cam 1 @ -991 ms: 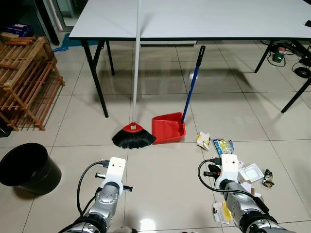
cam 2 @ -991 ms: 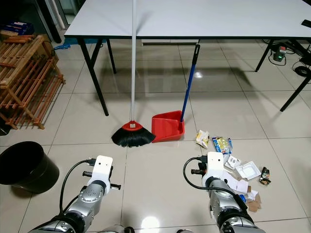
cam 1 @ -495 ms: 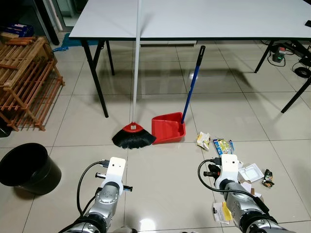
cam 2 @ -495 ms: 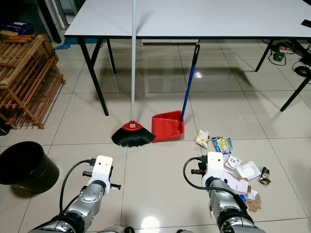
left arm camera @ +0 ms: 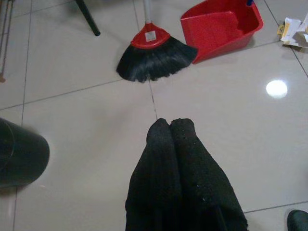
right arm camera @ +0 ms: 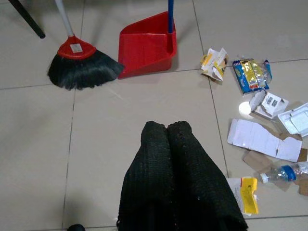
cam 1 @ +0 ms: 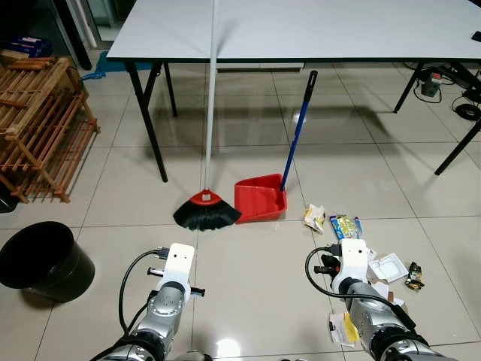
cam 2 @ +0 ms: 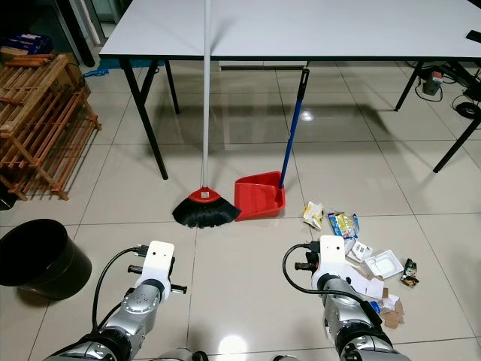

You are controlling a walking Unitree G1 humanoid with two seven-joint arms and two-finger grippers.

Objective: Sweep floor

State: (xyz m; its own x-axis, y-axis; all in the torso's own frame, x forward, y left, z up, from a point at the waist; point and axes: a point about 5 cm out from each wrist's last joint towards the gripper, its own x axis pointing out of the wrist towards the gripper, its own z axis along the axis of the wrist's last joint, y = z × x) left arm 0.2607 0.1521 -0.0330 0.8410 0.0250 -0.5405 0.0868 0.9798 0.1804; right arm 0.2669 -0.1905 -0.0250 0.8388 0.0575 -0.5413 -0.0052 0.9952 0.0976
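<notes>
A broom (cam 1: 206, 209) with black bristles, a red cap and a long white handle stands on the tiled floor, its handle leaning on the table edge. Beside it, to its right, sits a red dustpan (cam 1: 260, 197) with a blue handle. Litter (cam 1: 346, 226) of wrappers, cardboard and a bottle lies scattered on the floor at the right. My left gripper (left arm camera: 170, 122) hovers high over the tiles short of the broom, shut and empty. My right gripper (right arm camera: 167, 126) is likewise shut and empty, short of the dustpan, with the litter (right arm camera: 262, 115) close on its right.
A black bucket (cam 1: 41, 259) stands on the floor at the left. A wooden slatted rack (cam 1: 41, 124) is further back left. A large white table (cam 1: 316, 30) on black legs spans the back, with cables and a device under its right end.
</notes>
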